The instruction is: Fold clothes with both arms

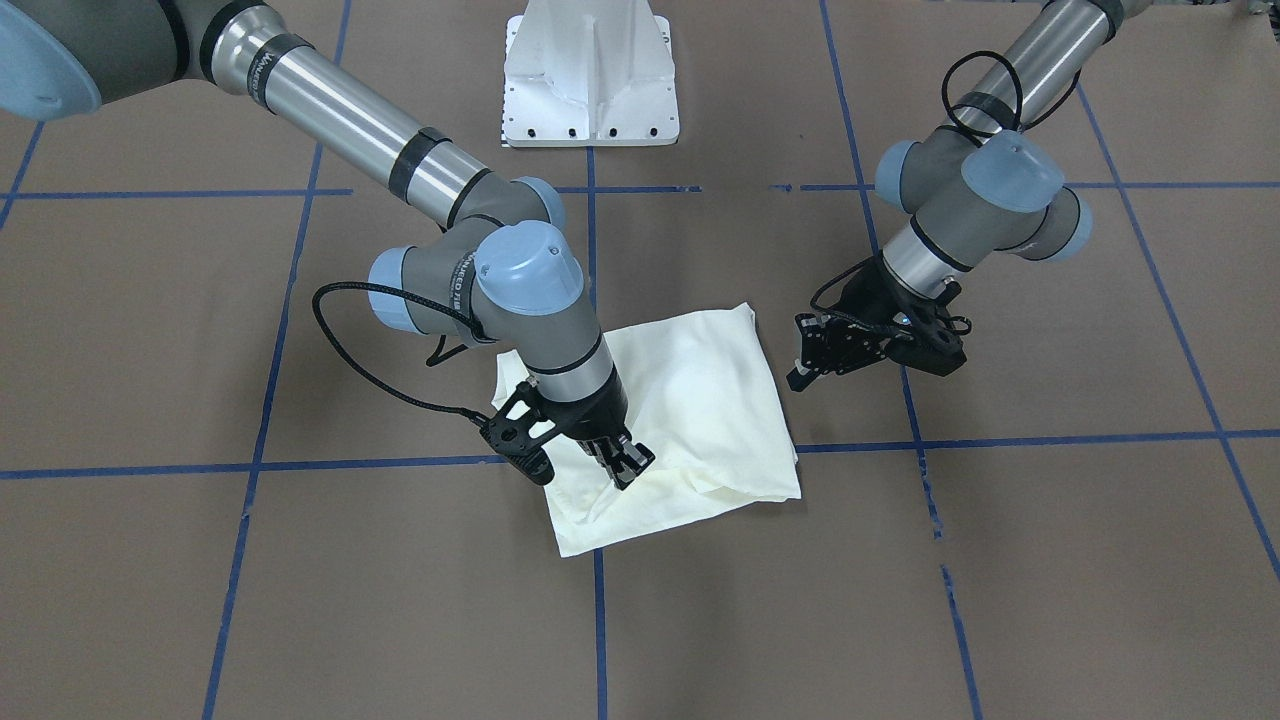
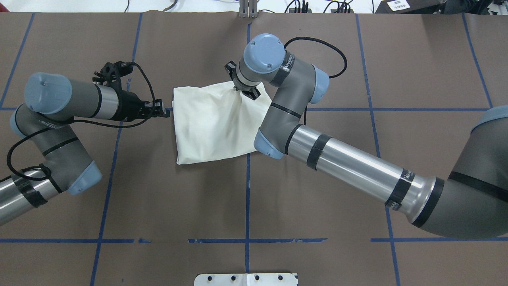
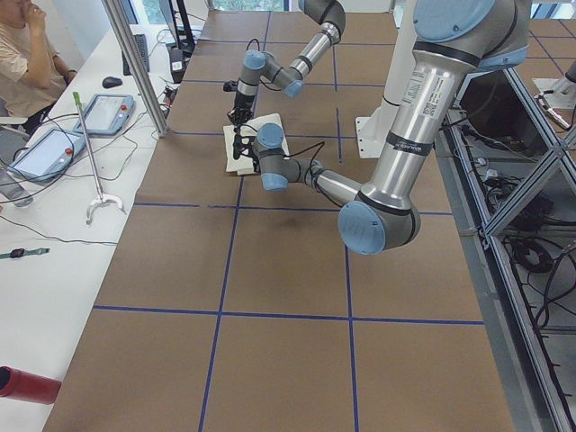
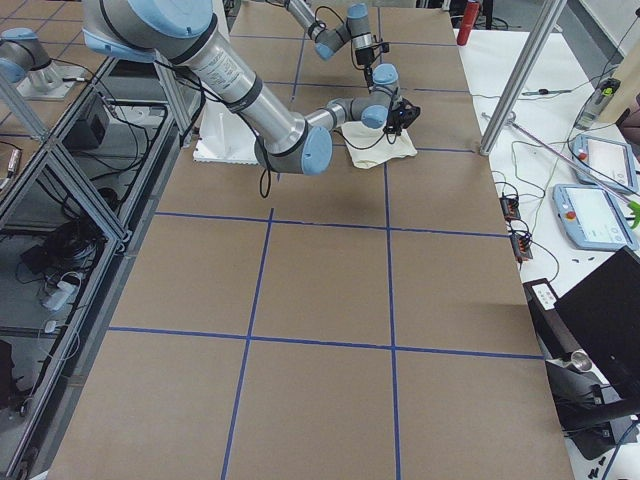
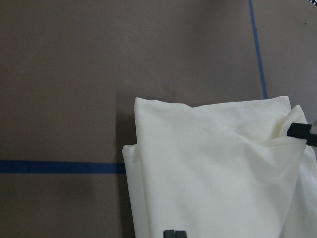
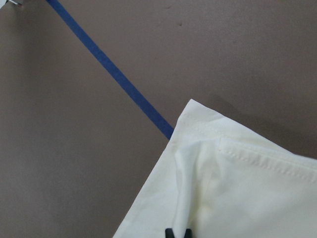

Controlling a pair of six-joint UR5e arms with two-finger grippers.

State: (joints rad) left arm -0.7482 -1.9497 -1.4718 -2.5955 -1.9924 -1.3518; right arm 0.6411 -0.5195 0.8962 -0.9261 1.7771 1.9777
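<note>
The cream shirt (image 1: 700, 400) lies folded into a rough square on the brown table, plain side up, with no print showing. It also shows in the overhead view (image 2: 210, 123). My right gripper (image 2: 245, 92) is shut on the shirt's far right corner and lifts it into a small ridge. In the right wrist view its tips (image 6: 178, 232) pinch the cloth (image 6: 247, 188). My left gripper (image 2: 166, 113) is shut and empty, low beside the shirt's left edge, close to it but apart from it. It also shows in the front view (image 1: 797, 375).
The white pedestal base (image 1: 590, 80) stands at the robot's side of the table. Blue tape lines (image 2: 247, 198) cross the brown table cover. A side table with pendants (image 3: 103, 112) and a seated operator (image 3: 27, 54) lies beyond the far edge.
</note>
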